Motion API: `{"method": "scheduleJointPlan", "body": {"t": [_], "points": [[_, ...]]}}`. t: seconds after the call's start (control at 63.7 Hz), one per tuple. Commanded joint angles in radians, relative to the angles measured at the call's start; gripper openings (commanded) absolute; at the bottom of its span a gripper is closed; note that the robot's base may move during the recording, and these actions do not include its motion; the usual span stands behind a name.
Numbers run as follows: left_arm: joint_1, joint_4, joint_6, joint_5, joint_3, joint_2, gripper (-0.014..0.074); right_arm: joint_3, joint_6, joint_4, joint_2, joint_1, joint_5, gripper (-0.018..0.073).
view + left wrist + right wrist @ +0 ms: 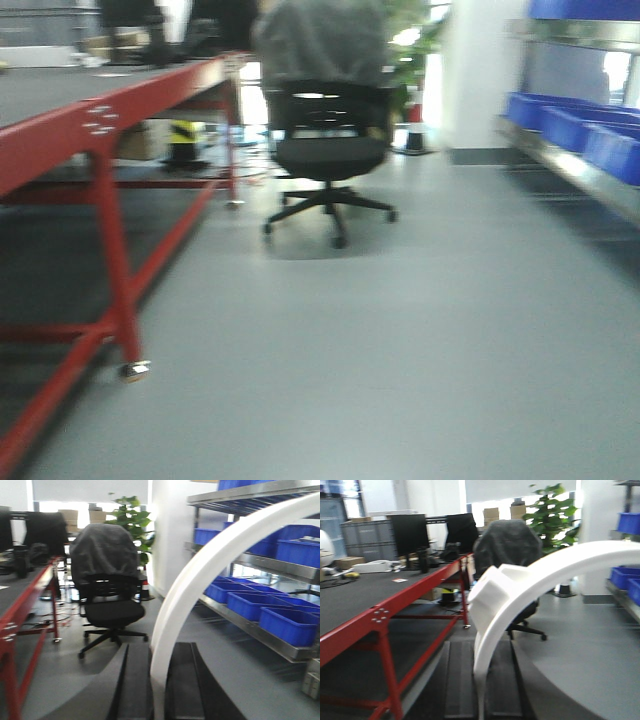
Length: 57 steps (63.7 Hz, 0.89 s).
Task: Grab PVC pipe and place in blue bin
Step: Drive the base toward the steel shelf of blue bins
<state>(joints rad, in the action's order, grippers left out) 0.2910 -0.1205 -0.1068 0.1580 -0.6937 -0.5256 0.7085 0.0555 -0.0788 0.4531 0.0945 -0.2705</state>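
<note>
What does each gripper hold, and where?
Left gripper: nothing seen held. Right gripper: the PVC pipe touches it, hold unclear.

Blue bins (290, 622) sit on the steel shelf (260, 635).

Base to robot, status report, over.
Left fingers, right fingers: grip unclear. Possible PVC pipe above right fingers, partly seen. Office chair ahead; blue bins to right.
</note>
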Motion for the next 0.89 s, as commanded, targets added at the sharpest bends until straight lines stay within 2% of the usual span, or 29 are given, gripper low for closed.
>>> {"method": "scheduleJointPlan", "body": {"t": [0.0,0.879], "points": [[0.005,0.006,-0.002,-0.020,-0.003,0.003,-0.0111,-0.001,-0.002,0.005,-0.007,-0.001,0.025,-0.0168],[0.005,0.006,-0.002,-0.020,-0.003,0.003,-0.0111,-0.001,-0.002,0.005,-0.007,-0.001,0.025,-0.0168]]}}
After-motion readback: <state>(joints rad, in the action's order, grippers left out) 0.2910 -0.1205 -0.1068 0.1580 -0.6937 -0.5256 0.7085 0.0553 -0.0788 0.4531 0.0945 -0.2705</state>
